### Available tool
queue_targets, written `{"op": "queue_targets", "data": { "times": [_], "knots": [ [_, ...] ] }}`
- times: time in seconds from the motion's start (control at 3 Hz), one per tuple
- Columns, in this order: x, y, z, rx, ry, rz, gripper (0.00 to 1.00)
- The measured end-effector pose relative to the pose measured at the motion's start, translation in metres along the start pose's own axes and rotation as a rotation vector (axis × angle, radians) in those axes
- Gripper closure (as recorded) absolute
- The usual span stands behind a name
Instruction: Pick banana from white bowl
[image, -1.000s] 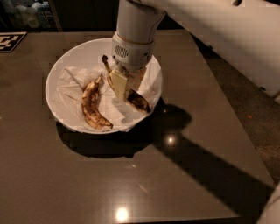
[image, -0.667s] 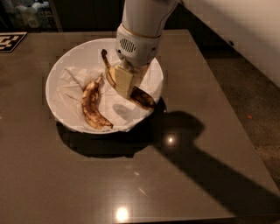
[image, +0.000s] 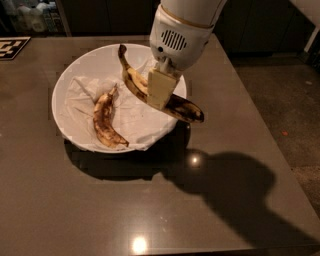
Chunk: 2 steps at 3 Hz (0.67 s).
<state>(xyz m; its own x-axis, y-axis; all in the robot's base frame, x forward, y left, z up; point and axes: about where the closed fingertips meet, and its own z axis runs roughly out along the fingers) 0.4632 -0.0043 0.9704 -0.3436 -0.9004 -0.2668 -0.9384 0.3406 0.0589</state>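
Observation:
The banana (image: 181, 106) is long, yellow with brown patches and a dark tip. My gripper (image: 159, 90) is shut on its middle and holds it lifted above the right side of the white bowl (image: 65, 80). Its dark end sticks out past the bowl's right rim and its stem points up and to the back. The pale finger (image: 161, 89) covers the banana's middle. The bowl is wide, round and lined with crumpled white paper.
A shorter, curved, heavily browned banana (image: 105, 120) lies in the bowl's left half. The bowl stands on a dark brown table (image: 150, 200). A black and white marker (image: 11, 46) lies at the table's far left corner. The floor drops off at right.
The gripper has risen with the banana in it. The banana has come up off the bowl's paper and now hangs over the right rim. The curved banana has not moved.

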Motion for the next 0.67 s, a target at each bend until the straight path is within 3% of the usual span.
{"op": "queue_targets", "data": {
  "times": [0.33,0.67],
  "knots": [
    [0.0425,-0.0017,-0.016,0.024,-0.009,-0.003,1.0],
    [0.0365,-0.0038,-0.0174,0.039,-0.029,-0.006,1.0]
  ]
}}
